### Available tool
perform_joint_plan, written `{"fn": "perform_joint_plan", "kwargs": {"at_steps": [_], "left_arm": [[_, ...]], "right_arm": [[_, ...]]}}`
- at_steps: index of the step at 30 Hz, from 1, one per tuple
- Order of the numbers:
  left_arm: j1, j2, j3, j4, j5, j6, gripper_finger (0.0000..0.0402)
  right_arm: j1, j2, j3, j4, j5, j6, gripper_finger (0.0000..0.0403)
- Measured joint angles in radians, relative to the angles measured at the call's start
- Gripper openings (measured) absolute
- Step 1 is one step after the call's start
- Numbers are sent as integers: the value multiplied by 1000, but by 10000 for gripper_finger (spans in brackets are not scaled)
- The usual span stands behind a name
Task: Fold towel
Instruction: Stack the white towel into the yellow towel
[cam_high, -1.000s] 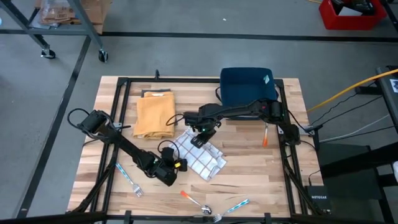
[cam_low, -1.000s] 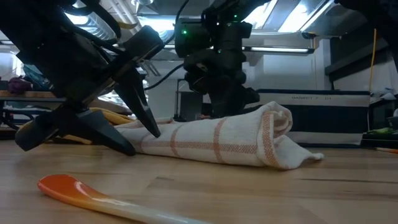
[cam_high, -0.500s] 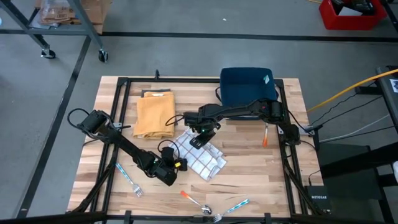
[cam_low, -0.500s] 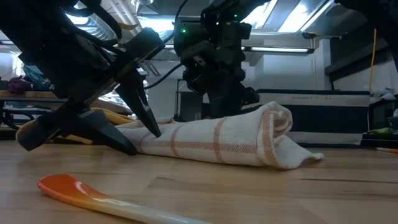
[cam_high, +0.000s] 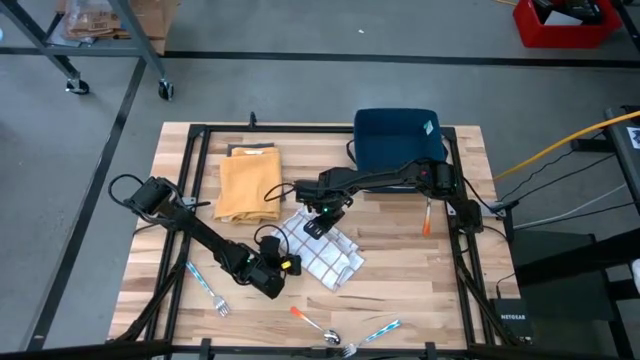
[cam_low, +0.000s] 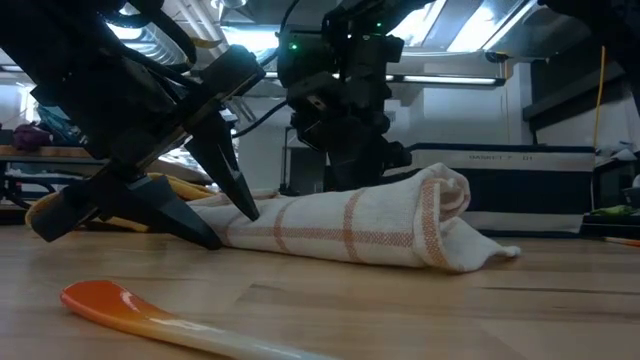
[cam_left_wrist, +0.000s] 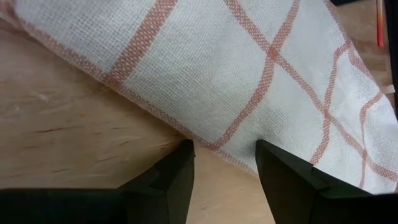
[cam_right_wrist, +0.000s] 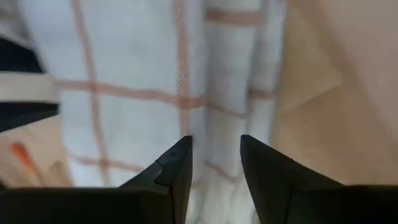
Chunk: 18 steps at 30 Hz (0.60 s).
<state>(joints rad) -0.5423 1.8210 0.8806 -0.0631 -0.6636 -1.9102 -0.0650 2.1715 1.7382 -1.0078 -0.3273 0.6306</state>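
Left tool (cam_left_wrist: 224, 158) | parted | at towel (cam_left_wrist: 249, 68) edge

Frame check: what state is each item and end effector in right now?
Checked towel: folded over, bunched, lying on the table.
Yellow cloth: folded flat, untouched.
Blue bin: at the table's far edge, contents unclear.
Left end effector: open, fingers at the towel's edge.
Right end effector: open, over the towel.

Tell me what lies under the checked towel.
The checked towel rests on the bare wooden table, its edge on the boards in the left wrist view. It is bunched into folds, so whatever the cloth covers cannot be seen; nothing pokes out.
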Motion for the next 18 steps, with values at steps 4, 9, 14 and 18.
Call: {"fn": "perform_joint_plan", "kwargs": {"at_steps": [4,9,14,18], "left_arm": [[0,0,0,0,0,4,164],[0,0,0,0,0,26,164],[0,0,0,0,0,26,164],[0,0,0,0,0,26,164]], "right_arm": [[-1,5,0,-4,57,0,156],[0,14,0,-4,48,0,204],[-1,14,0,-7,47,0,241],[-13,14,0,-46,41,0,247]]}}
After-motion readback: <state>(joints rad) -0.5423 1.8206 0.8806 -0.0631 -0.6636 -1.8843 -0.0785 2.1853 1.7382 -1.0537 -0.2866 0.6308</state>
